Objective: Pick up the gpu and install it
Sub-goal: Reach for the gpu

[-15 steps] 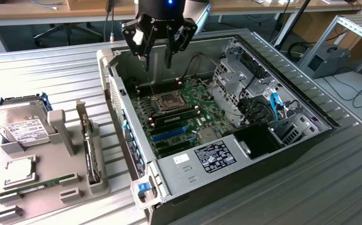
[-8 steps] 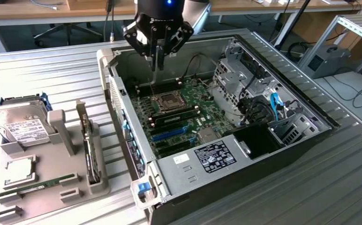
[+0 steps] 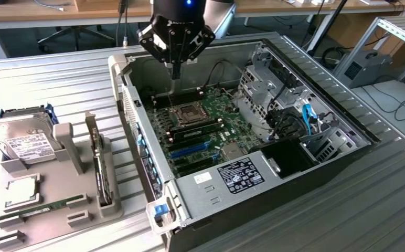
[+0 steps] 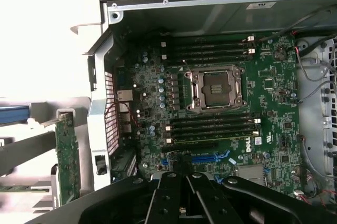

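Black gripper, closed, empty, above open computer case

The arm comes straight down over the far side of the table, its wrist held vertical. The black gripper points directly downward. Its jaws are pressed together, forming one narrow dark blade with nothing gripped between them.
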Motion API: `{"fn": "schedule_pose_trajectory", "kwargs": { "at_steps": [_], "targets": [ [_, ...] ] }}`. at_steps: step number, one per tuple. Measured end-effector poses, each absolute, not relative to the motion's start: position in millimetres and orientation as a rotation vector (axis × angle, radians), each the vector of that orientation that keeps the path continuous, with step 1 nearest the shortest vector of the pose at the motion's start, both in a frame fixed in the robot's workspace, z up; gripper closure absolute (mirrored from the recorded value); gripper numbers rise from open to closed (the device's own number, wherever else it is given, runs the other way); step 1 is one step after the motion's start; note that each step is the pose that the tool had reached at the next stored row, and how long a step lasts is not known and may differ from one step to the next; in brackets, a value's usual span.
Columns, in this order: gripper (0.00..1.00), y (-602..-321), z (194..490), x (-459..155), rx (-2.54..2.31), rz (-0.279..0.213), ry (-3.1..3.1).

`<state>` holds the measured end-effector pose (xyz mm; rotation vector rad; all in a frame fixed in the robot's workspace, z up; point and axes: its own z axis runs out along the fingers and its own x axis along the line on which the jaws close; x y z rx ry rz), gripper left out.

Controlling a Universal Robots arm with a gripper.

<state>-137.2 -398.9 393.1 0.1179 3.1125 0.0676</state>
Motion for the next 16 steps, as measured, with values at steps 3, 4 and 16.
{"fn": "schedule_pose_trajectory", "kwargs": {
  "at_steps": [3,4,16],
  "targets": [
    [0.89,-398.9,393.1,-137.5,0.118,0.067,3.112],
    [0.89,-398.9,393.1,-137.7,0.118,0.067,3.112],
    [0.89,-398.9,393.0,-144.9,0.118,0.067,3.112]
  ]
}}
